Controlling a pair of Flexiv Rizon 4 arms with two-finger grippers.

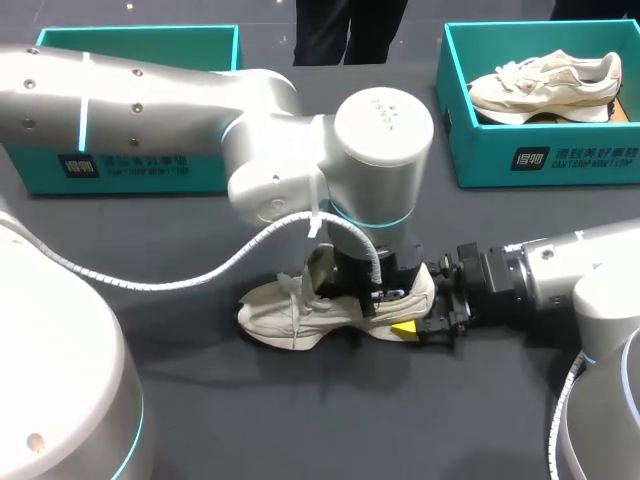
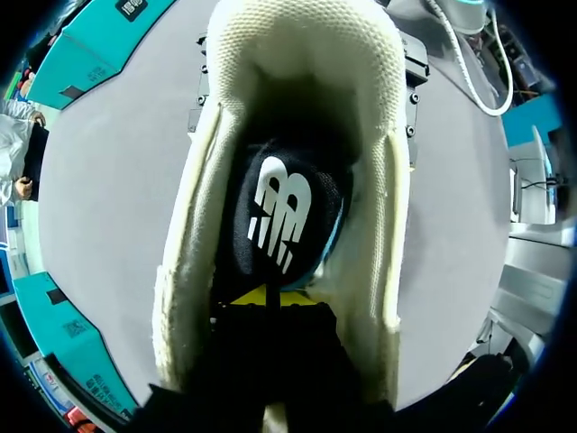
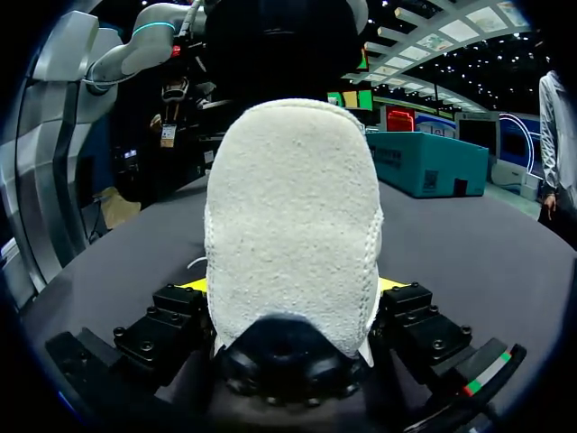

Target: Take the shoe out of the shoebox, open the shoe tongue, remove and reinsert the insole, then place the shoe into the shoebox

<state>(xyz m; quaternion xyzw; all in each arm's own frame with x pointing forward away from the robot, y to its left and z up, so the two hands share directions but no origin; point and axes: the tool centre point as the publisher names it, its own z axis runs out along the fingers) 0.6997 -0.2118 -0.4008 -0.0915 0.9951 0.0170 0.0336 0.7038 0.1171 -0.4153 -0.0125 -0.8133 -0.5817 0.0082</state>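
Note:
A cream shoe (image 1: 285,312) lies on the dark table, toe towards the left. My left arm comes down over it from above, and its gripper (image 2: 270,302) sits inside the shoe opening (image 2: 302,54). Its yellow tips are shut on the black insole (image 2: 275,212), which bears a white logo and shows a teal underside at one side. My right gripper (image 1: 417,308) comes in from the right. The heel (image 3: 293,225) sits between its wide-set fingers (image 3: 194,286), which press on it from both sides.
A teal shoebox (image 1: 540,160) at the back right holds a second cream shoe (image 1: 545,85). Another teal box (image 1: 130,165) stands at the back left, partly behind my left arm. Bare table lies in front of the shoe.

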